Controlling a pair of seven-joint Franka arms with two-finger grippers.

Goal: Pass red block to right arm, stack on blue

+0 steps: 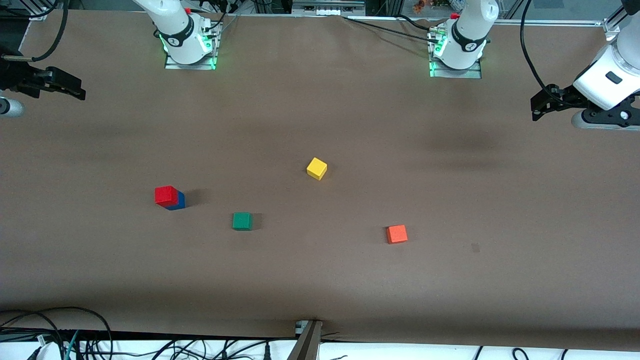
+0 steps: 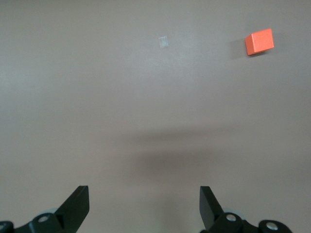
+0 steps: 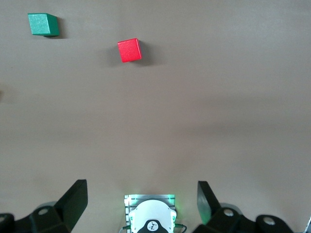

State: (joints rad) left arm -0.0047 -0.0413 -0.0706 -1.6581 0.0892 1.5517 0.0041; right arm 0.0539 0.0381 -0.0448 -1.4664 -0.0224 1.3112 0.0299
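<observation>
The red block (image 1: 166, 194) sits stacked on the blue cube (image 1: 178, 202), toward the right arm's end of the table. The right wrist view shows the red block (image 3: 129, 50) from above, with the blue cube hidden under it. My right gripper (image 1: 75, 89) hangs high over the table's edge at the right arm's end, open and empty (image 3: 141, 190). My left gripper (image 1: 537, 107) hangs over the left arm's end of the table, also open (image 2: 144, 194) with nothing between its fingers.
A green cube (image 1: 242, 221) lies beside the stack, slightly nearer the front camera. A yellow cube (image 1: 316, 168) sits mid-table. An orange-red cube (image 1: 396, 234) lies toward the left arm's end (image 2: 259, 41). The right arm's base (image 3: 151, 218) shows below the right gripper.
</observation>
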